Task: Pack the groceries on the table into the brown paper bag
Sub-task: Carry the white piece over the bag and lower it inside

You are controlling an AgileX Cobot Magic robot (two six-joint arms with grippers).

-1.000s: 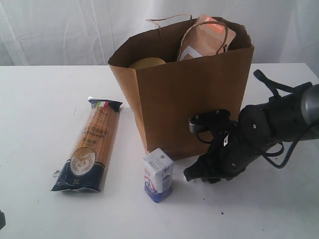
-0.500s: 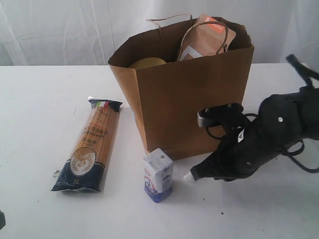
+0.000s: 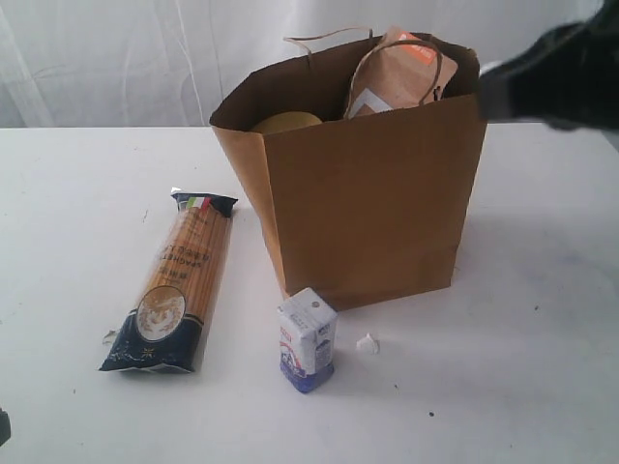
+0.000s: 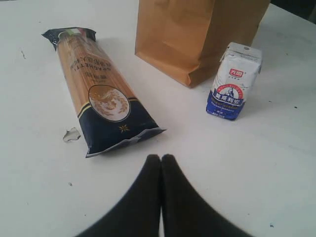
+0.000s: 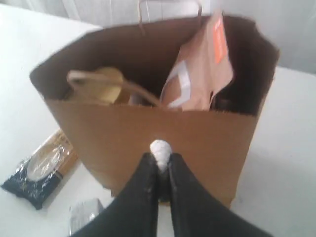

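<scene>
Up off the table (image 3: 87, 193) since a second ago: right arm (image 3: 566, 77), now a dark blur high beside the brown paper bag (image 3: 368, 203). Near the boxy blue-white carton (image 3: 308, 340), one loose white lump (image 3: 368, 343); flat on the table, long shiny spaghetti packet (image 3: 179, 280).

Left wrist: left gripper (image 4: 161, 160) pinched tight, holding nothing.

Right wrist: right gripper (image 5: 160, 160) squeezed on a small white lump (image 5: 160, 148), maybe soft, before the stiff bag's open top; inside, crinkly pouch (image 5: 202, 74) and round yellow lid (image 5: 101, 84).

Exterior view faces the brown paper bag (image 3: 368, 203) head-on; both wrist views share it, nearer.
</scene>
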